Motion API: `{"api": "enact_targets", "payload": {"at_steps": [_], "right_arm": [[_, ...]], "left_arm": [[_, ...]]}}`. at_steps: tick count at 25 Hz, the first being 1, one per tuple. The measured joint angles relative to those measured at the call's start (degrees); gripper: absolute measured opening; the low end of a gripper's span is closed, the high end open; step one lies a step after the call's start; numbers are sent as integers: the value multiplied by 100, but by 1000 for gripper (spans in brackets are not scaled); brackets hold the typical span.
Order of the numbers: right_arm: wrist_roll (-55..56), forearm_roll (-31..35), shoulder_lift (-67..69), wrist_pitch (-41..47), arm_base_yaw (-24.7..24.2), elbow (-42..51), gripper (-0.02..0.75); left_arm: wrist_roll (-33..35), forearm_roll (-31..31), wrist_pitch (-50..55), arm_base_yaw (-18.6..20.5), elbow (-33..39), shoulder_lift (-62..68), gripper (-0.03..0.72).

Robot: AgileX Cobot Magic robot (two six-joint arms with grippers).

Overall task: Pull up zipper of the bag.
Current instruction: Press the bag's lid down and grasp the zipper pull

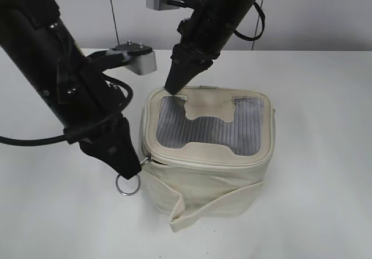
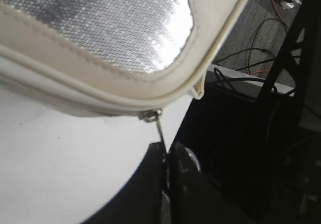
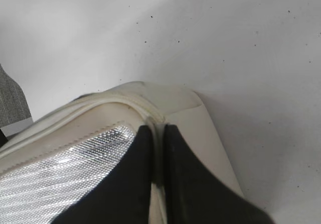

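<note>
The cream-white bag (image 1: 203, 180) stands upright mid-table, its grey ribbed lid panel (image 1: 210, 126) facing up. The zipper track (image 1: 197, 159) runs round the lid rim. My left gripper (image 1: 132, 169) is at the bag's front-left corner, shut on a silver zipper pull; the pull's ring (image 1: 127, 185) hangs below the jaws. In the left wrist view the slider (image 2: 150, 115) sits at the rim corner and its thin shaft runs into the jaws (image 2: 165, 153). My right gripper (image 1: 173, 87) is at the lid's back-left corner; its jaws (image 3: 158, 131) pinch the lid's rim (image 3: 145, 108).
The white table (image 1: 314, 154) extends all round the bag. A loose cream strap-flap (image 1: 192, 212) hangs off the bag's front. In the left wrist view the table edge drops off to a dark floor with cables (image 2: 251, 58) at the right.
</note>
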Motion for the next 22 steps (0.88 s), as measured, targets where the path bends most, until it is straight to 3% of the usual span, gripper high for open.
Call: {"api": "enact_targets", "payload": {"at_steps": [6, 12, 17, 22], "right_arm": [[21, -11, 0, 0, 0, 0, 39], [27, -11, 0, 0, 0, 0, 39], [27, -11, 0, 0, 0, 0, 39], [109, -6, 0, -5, 0, 0, 39]], "left_arm": [[-1001, 30, -517, -840, 5, -28, 0], [-1282, -207, -1686, -1731, 6, -28, 0], [-1477, -147, -1937, -1854, 10, -28, -3], [-2213, 596, -1785, -1885, 10, -46, 0]]}}
